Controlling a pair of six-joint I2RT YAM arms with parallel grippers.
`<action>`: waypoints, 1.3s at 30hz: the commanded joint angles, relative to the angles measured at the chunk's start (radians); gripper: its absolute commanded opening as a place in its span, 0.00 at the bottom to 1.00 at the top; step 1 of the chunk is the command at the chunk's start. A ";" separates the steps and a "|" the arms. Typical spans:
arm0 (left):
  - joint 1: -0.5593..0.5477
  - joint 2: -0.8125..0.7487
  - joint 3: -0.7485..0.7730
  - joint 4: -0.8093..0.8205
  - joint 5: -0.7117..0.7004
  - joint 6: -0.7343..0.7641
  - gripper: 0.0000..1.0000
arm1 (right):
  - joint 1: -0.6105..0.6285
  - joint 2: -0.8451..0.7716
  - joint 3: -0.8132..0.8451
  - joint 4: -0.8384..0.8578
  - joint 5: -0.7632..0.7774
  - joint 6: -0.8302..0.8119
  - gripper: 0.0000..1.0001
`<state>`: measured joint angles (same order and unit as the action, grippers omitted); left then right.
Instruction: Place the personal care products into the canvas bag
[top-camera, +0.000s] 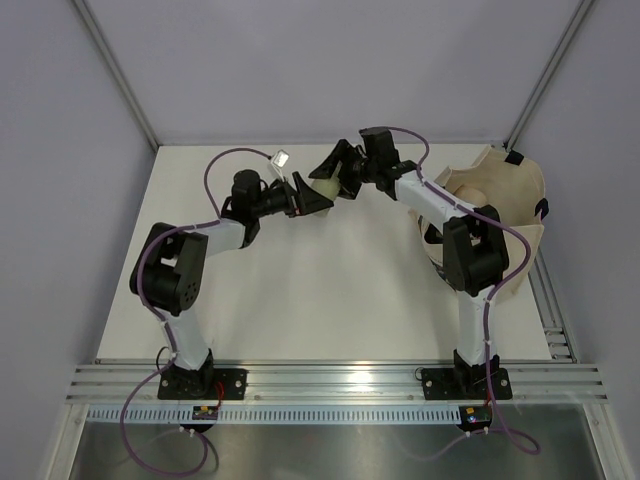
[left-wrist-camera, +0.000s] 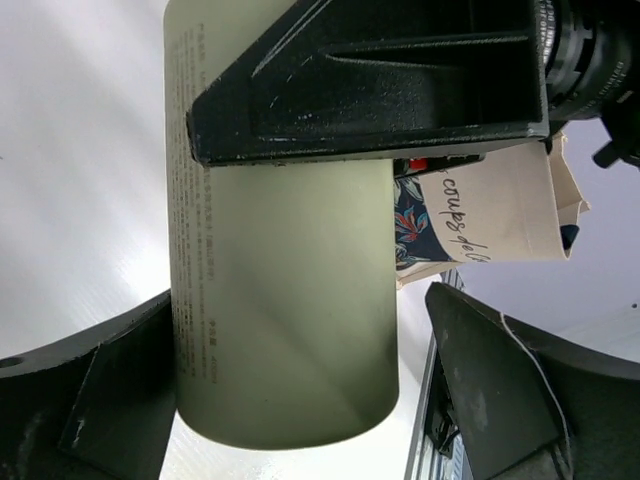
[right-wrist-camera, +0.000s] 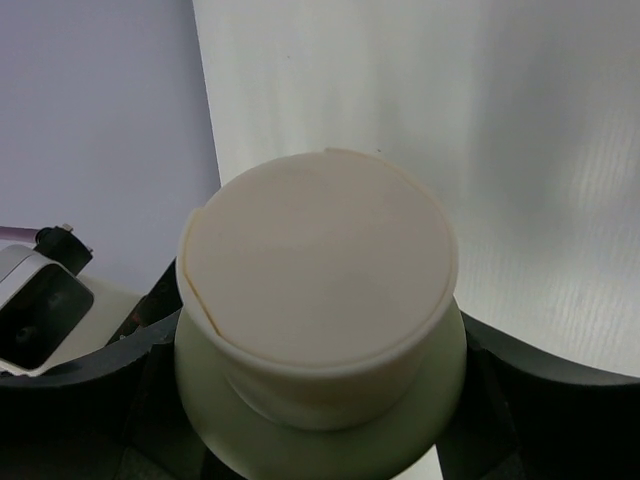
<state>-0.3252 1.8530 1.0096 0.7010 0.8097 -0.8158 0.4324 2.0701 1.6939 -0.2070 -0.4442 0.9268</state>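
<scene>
The step looks like a handover: the pale sage-green bottle (left-wrist-camera: 290, 300) hangs above the worktop (top-camera: 330, 300), well to the left of the canvas bag (top-camera: 520, 195). The right end effector (top-camera: 336, 177) pinches it near its capped end, while the left end effector (top-camera: 306, 197) stands spread around its body, not gripping. Next, I judge, the left arm should draw clear, and the right must carry the bottle rightward over the bag's mouth and release.
</scene>
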 joint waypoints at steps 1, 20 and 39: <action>0.009 -0.112 0.014 0.080 0.077 0.052 0.99 | -0.021 -0.085 0.026 0.144 -0.118 -0.080 0.00; 0.015 -0.428 0.054 -0.900 -0.263 0.757 0.99 | -0.292 -0.267 0.328 -0.342 -0.499 -0.802 0.00; 0.018 -0.503 -0.063 -0.834 -0.371 0.770 0.99 | -0.701 -0.729 -0.141 -0.560 -0.124 -1.183 0.00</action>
<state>-0.3122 1.3701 0.9508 -0.1886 0.4702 -0.0532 -0.2684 1.3132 1.6123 -0.7731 -0.6907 -0.1486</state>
